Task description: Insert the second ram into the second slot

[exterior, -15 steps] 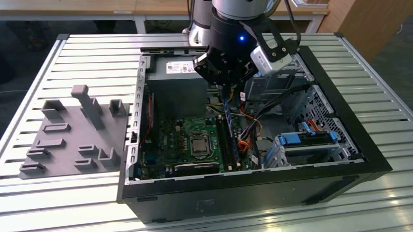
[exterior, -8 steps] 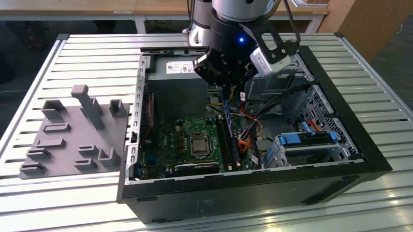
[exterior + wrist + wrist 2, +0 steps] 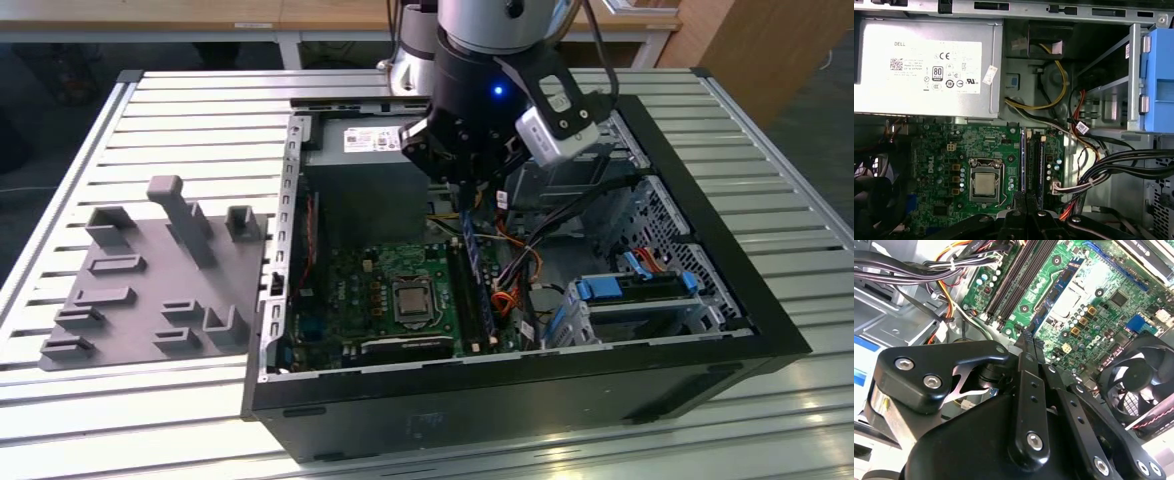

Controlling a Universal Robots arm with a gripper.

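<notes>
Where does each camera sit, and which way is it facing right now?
Exterior view: off the arm, above, looking down into the open computer case; arm and gripper show.
First wrist view: on the wrist, facing power supply and motherboard; gripper at the edge.
Second wrist view: on the wrist, looking past the gripper onto the motherboard.
All three share the motherboard.

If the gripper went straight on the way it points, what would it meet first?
Most likely the black memory slots on the motherboard, directly ahead of the gripper in both wrist views; the gap left is unclear.
</notes>
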